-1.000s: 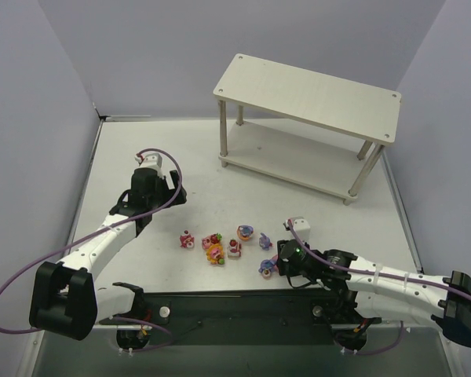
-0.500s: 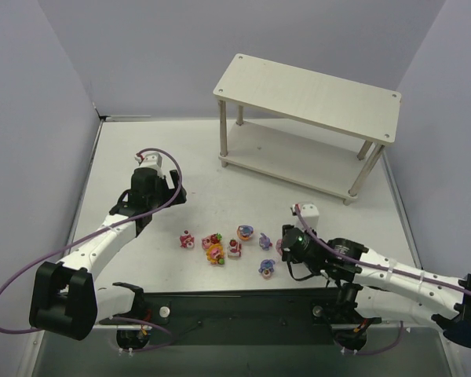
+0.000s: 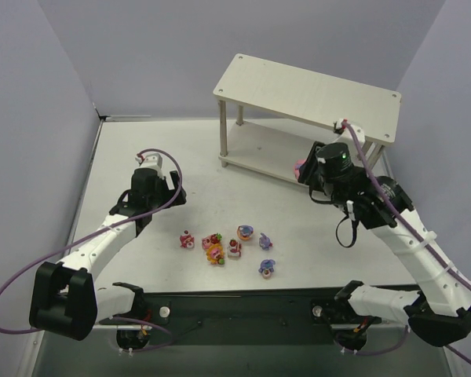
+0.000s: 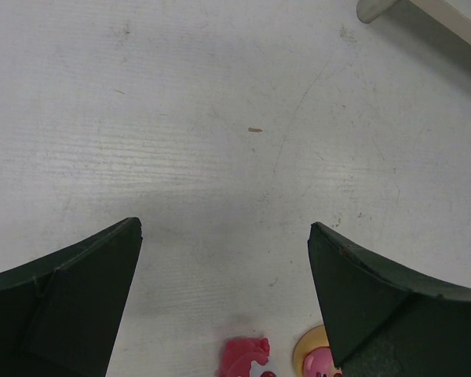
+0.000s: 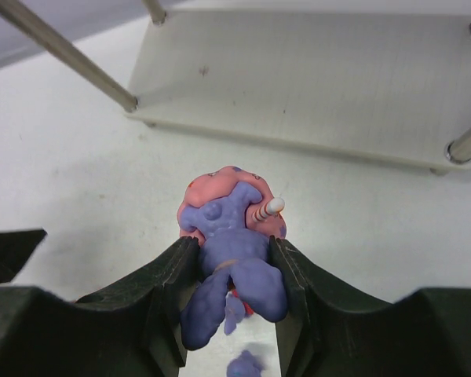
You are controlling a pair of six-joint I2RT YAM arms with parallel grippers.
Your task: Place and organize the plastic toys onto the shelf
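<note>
Eight plastic toys [image 3: 235, 248] counted: seven clustered on the white counter [image 3: 141, 141] at lower centre, and one purple bunny [image 5: 228, 236] on a pink base, pinched between the narrowly parted fingers of the right claw [image 5: 231, 253]. One two-tier wooden shelf [image 3: 306, 94] at upper right. Two arms: right arm [image 3: 392, 216] raised at centre right, elbow bent, wrist tipped toward the shelf's lower board, bunny just before its front edge. Left arm [image 3: 110, 232] stretched low at centre left, left claw [image 4: 224, 228] gaping wide above the counter, gripping nothing.
</note>
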